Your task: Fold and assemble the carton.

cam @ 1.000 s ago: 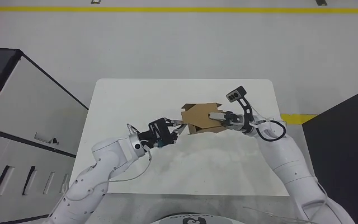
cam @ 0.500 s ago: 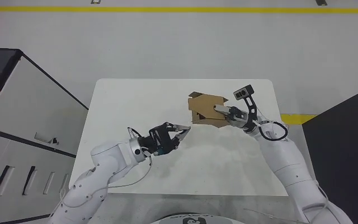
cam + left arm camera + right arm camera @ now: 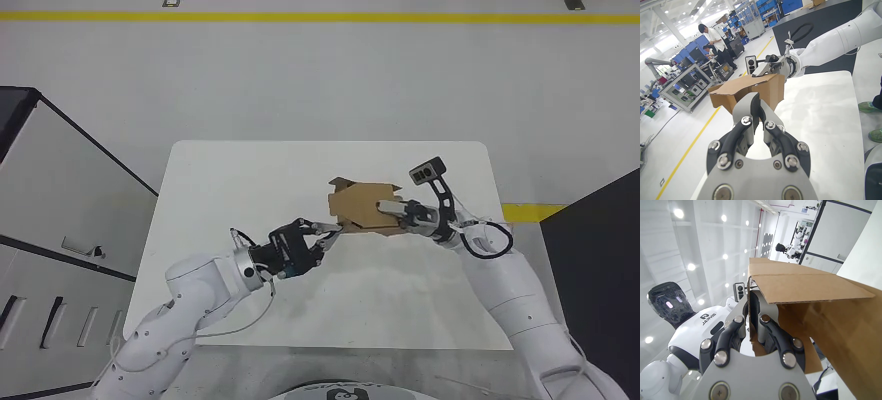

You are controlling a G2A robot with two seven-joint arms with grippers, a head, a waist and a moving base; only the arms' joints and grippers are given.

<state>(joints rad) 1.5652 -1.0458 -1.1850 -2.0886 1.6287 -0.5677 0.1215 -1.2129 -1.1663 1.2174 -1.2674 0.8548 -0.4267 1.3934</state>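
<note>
The top view looks down on the tabletop from overhead. The left wrist view sits just behind the left claw, facing across the tabletop at the carton. The right wrist view, tight against that same carton, tilts up toward the ceiling.

Nothing legible to call here: no text, number or sign can be read on the carton or on the counter.
</note>
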